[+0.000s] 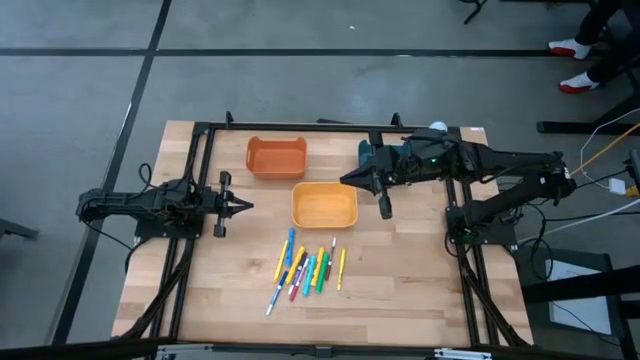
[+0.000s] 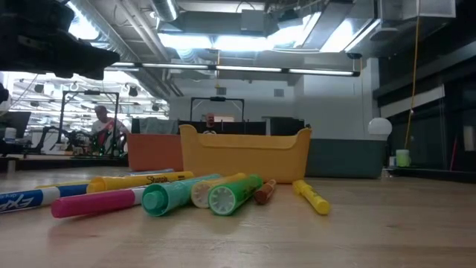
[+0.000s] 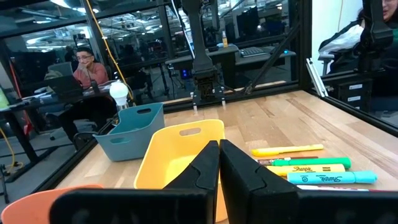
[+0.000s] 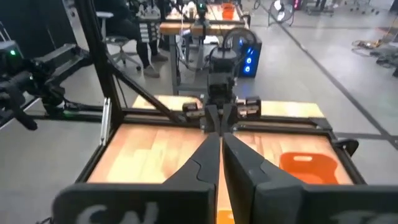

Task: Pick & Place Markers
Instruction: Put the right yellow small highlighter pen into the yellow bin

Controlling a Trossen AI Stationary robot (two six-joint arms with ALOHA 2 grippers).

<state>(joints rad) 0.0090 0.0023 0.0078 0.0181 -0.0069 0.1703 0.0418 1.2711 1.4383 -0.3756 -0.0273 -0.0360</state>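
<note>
Right end effector (image 1: 352,179) pressed together, empty, right of centre in high view, beside yellow bin (image 1: 324,204). Left end effector (image 1: 246,206) pressed together, empty, left of centre. Markers (image 1: 304,268) clustered on tabletop (image 1: 400,280), lower centre, below yellow bin.

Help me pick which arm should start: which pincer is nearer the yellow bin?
Right. The right pincer hangs just off the yellow bin at its right edge, fingers shut. The left pincer sits farther away, to its left, also shut.
</note>
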